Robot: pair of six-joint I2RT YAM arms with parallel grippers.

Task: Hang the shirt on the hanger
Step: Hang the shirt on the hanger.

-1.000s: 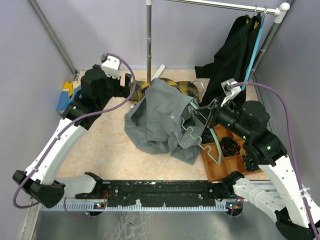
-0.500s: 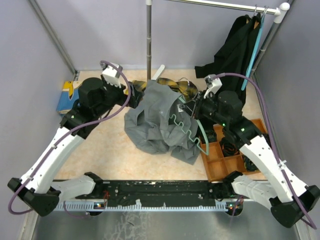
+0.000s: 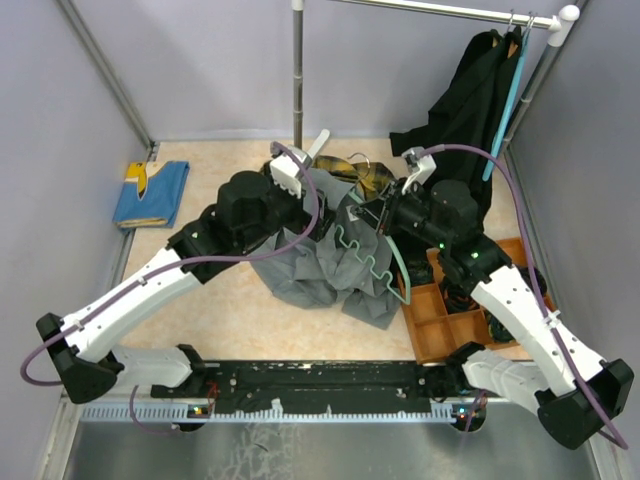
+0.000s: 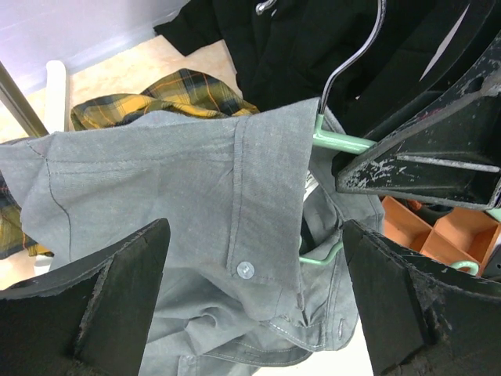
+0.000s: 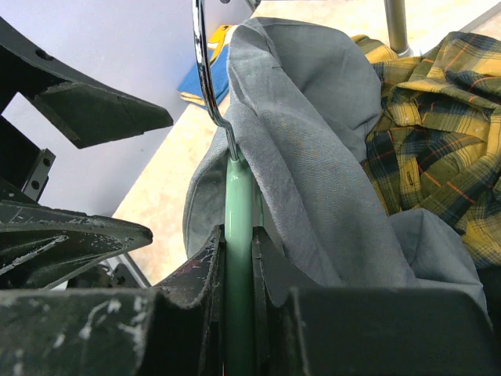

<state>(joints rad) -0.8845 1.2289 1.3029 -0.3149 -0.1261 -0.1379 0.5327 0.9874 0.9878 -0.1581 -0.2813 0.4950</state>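
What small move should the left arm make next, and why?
Probably ease the open left gripper forward and close on the front edge of the shirt. The front edge lies just ahead between its fingers, ungripped, while the right gripper clamps the hanger tucked under the shirt.

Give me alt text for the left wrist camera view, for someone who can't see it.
The front edge of a grey shirt drapes over a pale green hanger, whose metal hook rises above. The left gripper is open, its black fingers framing the shirt from below; a yellow plaid shirt lies behind.
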